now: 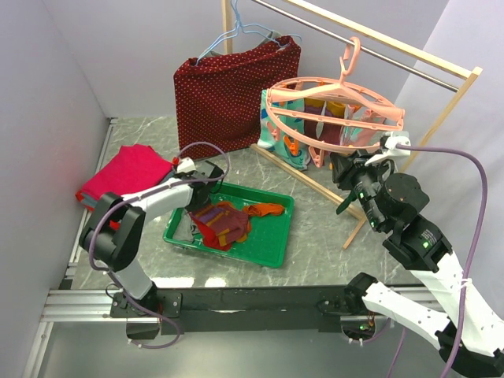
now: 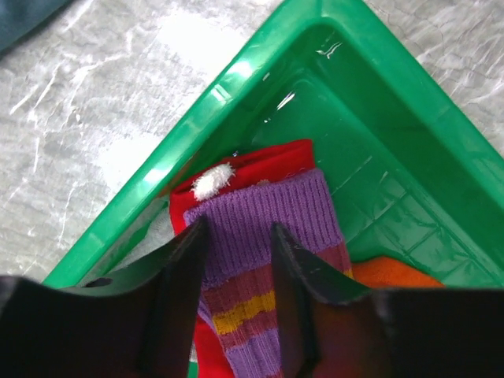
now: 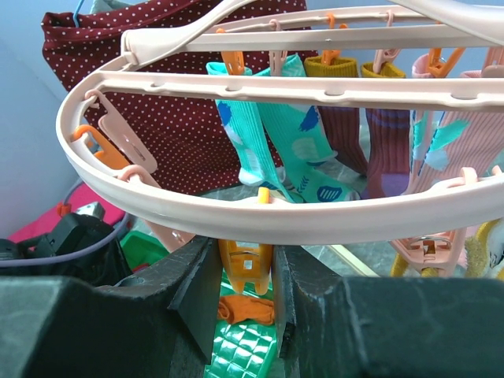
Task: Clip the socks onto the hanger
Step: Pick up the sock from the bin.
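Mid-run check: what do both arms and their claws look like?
The left arm and right arm have white links with black joints and trailing purple cables. Green lights dot the right one. The left claw and right claw each have two flat black fingers.

A green tray [image 1: 268, 240] sits on the marbled grey bench [image 1: 315, 228]. Behind it, a dark-red dotted cloth [image 1: 224, 94] hangs from a thin blue wire hanger [image 1: 236, 35] on a wooden rack [image 1: 453, 106]. A folded pink-red cloth stack [image 1: 130, 173] lies near the bench's left edge.
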